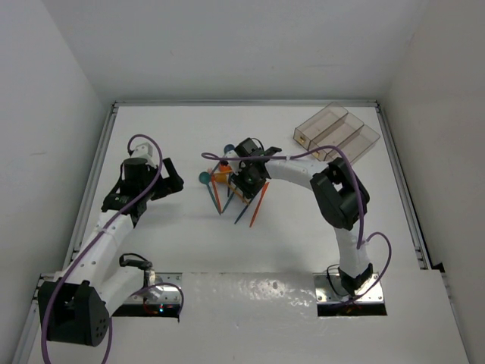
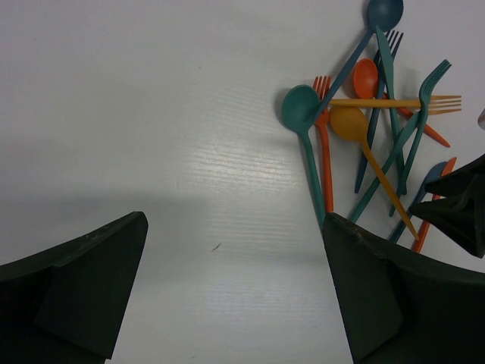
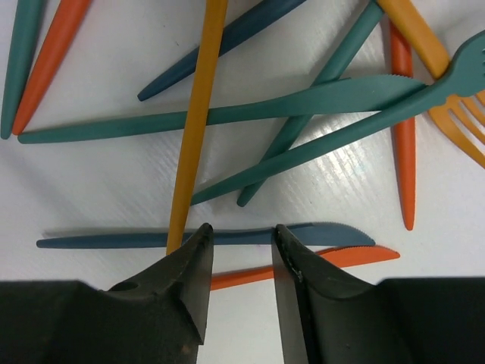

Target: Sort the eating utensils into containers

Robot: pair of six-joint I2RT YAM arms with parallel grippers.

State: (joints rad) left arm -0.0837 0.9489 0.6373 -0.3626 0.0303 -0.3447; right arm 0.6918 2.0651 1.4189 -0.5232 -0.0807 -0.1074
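Observation:
The eating utensils (image 1: 231,191) lie in a crossed pile at mid-table: teal, blue, orange and yellow spoons, forks and knives. My right gripper (image 1: 247,180) hangs low over the pile. In the right wrist view it (image 3: 242,227) stands partly open with a narrow gap. A blue knife (image 3: 326,233) lies just past the tips, and an orange knife (image 3: 241,277) crosses the table under the gap. Neither finger touches them as far as I can see. My left gripper (image 2: 233,220) is wide open over bare table, left of the pile (image 2: 371,129). The containers (image 1: 337,131) sit at the far right.
A yellow handle (image 3: 198,114) lies across a teal knife (image 3: 303,102) ahead of the right fingers. A teal spoon (image 2: 301,108) marks the pile's left edge. The right arm's dark fingers (image 2: 462,205) show at the left wrist view's right side. White walls bound the table.

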